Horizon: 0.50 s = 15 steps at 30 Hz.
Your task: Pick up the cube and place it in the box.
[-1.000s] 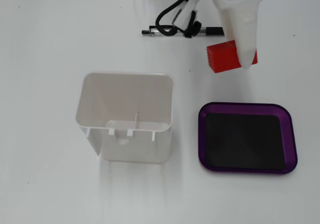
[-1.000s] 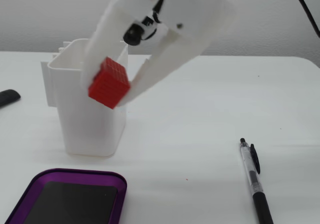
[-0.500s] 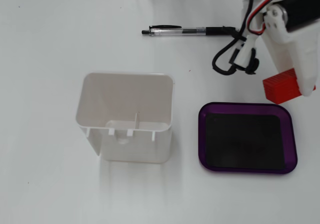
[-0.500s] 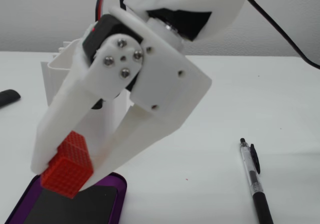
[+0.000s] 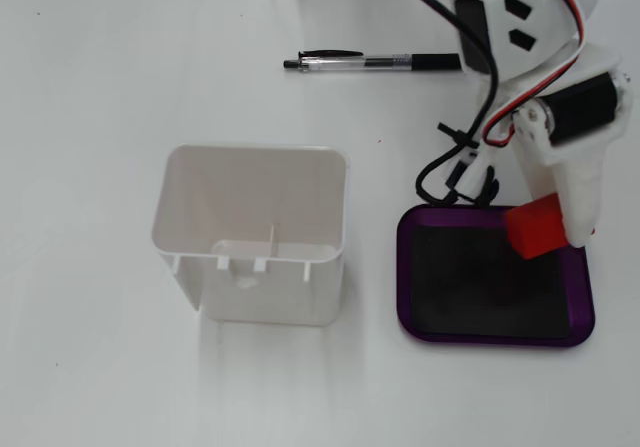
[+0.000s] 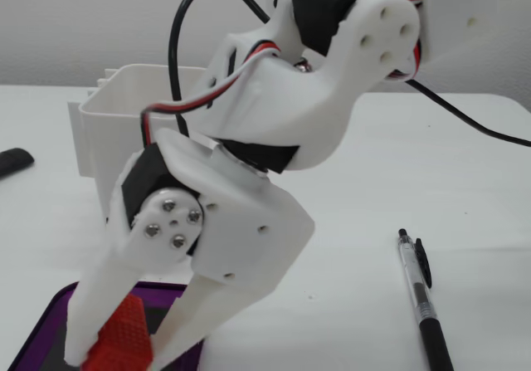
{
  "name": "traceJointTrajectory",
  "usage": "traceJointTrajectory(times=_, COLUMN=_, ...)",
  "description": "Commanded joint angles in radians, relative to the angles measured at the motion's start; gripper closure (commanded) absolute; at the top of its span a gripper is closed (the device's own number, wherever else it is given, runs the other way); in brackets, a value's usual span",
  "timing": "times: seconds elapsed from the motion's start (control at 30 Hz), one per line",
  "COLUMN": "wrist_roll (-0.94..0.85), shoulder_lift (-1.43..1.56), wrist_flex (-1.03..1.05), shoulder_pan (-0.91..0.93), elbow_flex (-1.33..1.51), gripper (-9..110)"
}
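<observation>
The small red cube (image 5: 533,229) is clamped between the white fingers of my gripper (image 5: 548,233), which is shut on it. In the fixed view from above, cube and gripper hang over the upper right part of the purple box (image 5: 405,272) with its black floor. The low fixed view shows the cube (image 6: 123,338) between the two fingers (image 6: 93,309), with the fingers reaching down in front of the box's far rim (image 6: 51,305). Whether the cube touches the floor I cannot tell. The arm hides most of the box in that view.
A taller white open-topped container (image 5: 250,229) stands left of the box, also seen behind the arm (image 6: 124,97). A pen (image 5: 370,62) lies at the back and appears again at the low view's right (image 6: 419,296). A black object (image 6: 12,161) lies at that view's left edge.
The gripper has carried the cube from beside the pen, past the box's back right corner, to over the box, and has lowered toward it. The grip has stayed shut.
</observation>
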Motion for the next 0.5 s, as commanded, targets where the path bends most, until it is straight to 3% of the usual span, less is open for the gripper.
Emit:
traceJointTrajectory(times=0.0, wrist_roll=-0.008, shoulder_lift=0.028, wrist_flex=-0.005, shoulder_pan=0.011, elbow_flex=-0.043, gripper=102)
traceJointTrajectory(times=0.23, wrist_roll=-0.006, shoulder_lift=0.028, wrist_flex=0.035, shoulder_pan=0.009, elbow_flex=-0.041, gripper=93)
traceJointTrajectory(times=0.47, wrist_roll=-0.006, shoulder_lift=0.032, wrist_flex=0.061, shoulder_pan=0.009, elbow_flex=-0.043, gripper=92)
